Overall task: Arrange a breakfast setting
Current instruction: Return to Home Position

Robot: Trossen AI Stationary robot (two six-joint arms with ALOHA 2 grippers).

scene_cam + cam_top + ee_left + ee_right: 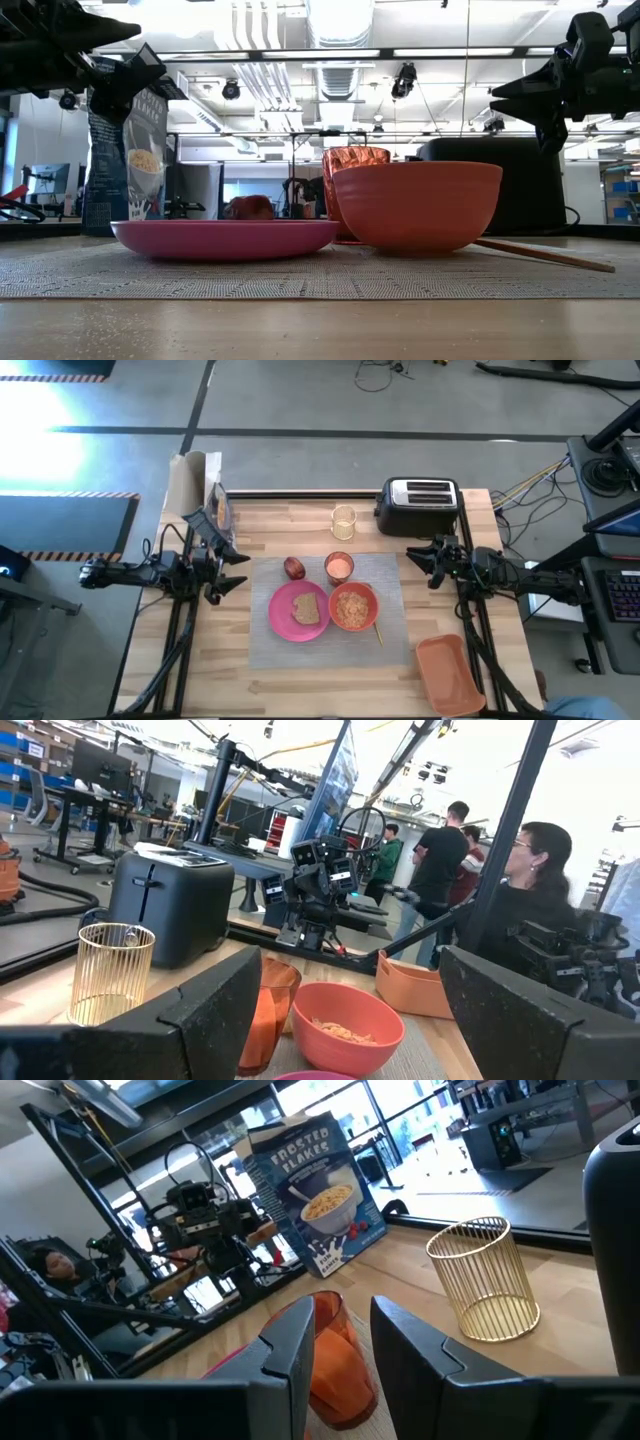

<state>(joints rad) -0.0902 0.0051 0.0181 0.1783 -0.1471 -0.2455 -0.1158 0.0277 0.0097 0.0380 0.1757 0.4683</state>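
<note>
Grey placemat (392, 575) lies mid-table. On it you have the pink plate (287, 622) carrying the toast slice (306, 607), with the orange bowl (353, 607) just beside at 3 o'clock. Apple (294, 568) is at the plate's 12, cup (339, 567) at the bowl's 12, and wooden utensil (378, 630) at the bowl's 4. Left gripper (238, 571) is spread wide and empty, off the mat's 9 o'clock edge, arm level. Right gripper (420, 566) is parted and empty at the mat's 2, arm level.

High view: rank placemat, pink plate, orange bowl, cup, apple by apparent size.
1. grey placemat
2. pink plate
3. orange bowl
4. small orange cup
5. red apple
Cup beats apple by a small margin.
</note>
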